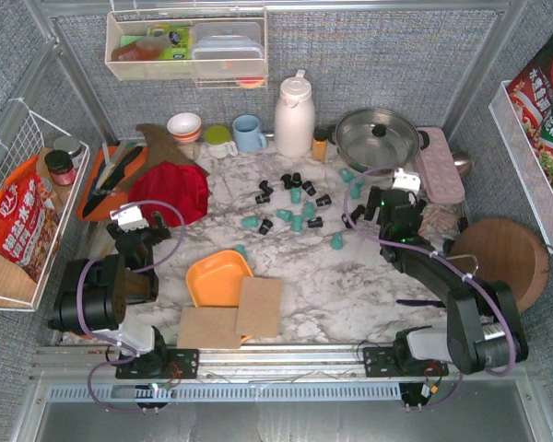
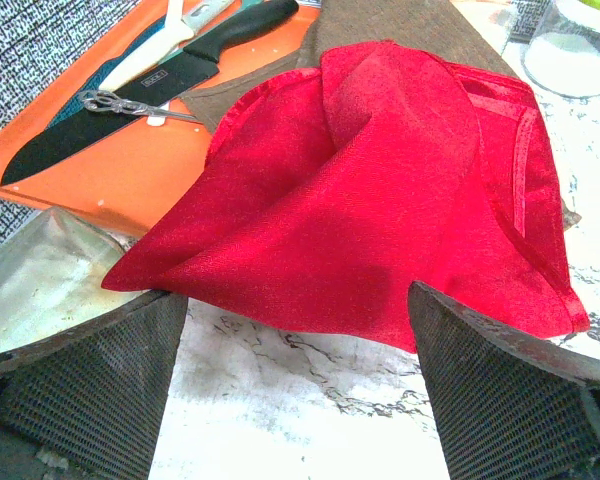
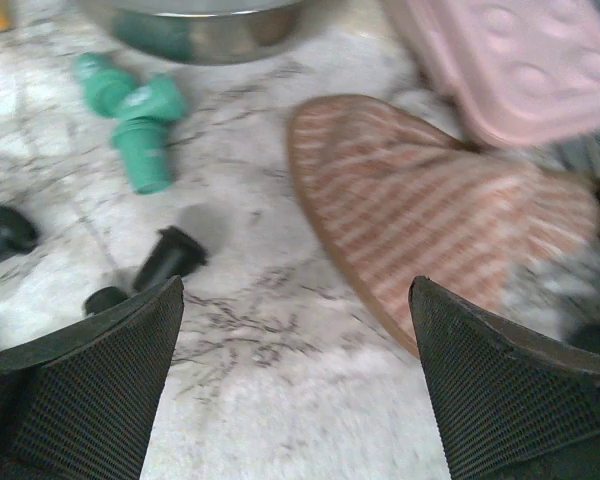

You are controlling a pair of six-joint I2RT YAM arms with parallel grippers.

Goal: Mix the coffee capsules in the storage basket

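Coffee capsules (image 1: 295, 198), black and teal, lie loose on marble tabletop (image 1: 350, 276), at 1 o'clock from storage basket (image 1: 218, 278). Tan square mat (image 1: 259, 306) overlaps basket's 5 o'clock corner. Left gripper (image 2: 295, 300): jaws wide, holding nothing, red cloth (image 2: 380, 200) at its 12 o'clock. Right gripper (image 3: 295, 290): jaws wide, holding nothing, at 3 o'clock of the capsules.

**Capsules lie outside the basket**

You have the black and teal coffee capsules (image 1: 295, 198) scattered on the marble-patterned table (image 1: 350, 285), behind the shallow orange plastic storage basket (image 1: 217, 276). Two brown square mats (image 1: 258, 307) lie at its front edge. The crumpled red cloth (image 1: 170, 189) lies left of the capsules.
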